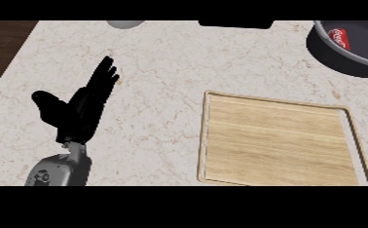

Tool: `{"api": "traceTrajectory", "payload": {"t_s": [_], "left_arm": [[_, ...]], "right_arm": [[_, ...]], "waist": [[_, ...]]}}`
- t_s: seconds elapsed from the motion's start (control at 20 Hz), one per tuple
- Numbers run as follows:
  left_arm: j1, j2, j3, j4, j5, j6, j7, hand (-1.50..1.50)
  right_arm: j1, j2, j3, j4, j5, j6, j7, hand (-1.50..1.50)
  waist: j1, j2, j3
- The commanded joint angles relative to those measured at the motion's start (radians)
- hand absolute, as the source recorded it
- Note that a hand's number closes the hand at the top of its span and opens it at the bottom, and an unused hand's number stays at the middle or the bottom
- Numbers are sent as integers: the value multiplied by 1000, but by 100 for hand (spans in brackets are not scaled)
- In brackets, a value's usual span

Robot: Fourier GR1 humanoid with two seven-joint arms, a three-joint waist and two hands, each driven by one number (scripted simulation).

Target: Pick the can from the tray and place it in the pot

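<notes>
A red can (339,35) lies inside the dark grey pot (325,52) at the counter's far right edge; only part of both shows. The wooden tray (277,143) sits on the counter at the right, with nothing on it. My left hand (81,107) is at the left, open with fingers straight and pointing away, far from the tray and the pot. My right hand does not show.
The counter is pale marble. A grey round object (125,24) and a black flat object (236,24) lie cut off at the far edge. A dark wooden strip (13,39) borders the counter's upper left.
</notes>
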Motion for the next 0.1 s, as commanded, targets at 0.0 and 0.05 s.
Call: {"api": "traceTrajectory", "payload": {"t_s": [0.0, 0.05], "left_arm": [[-16, 4, 7, -7, -1, 5, 12, 0], [-17, -3, 7, 28, 4, -3, -5, 0]], "right_arm": [[26, -56, -93, -4, -83, -45, -30, -150], [31, -54, -93, -12, -81, -75, -40, -150]], "waist": [[-6, 3, 1], [-6, 8, 1]]}}
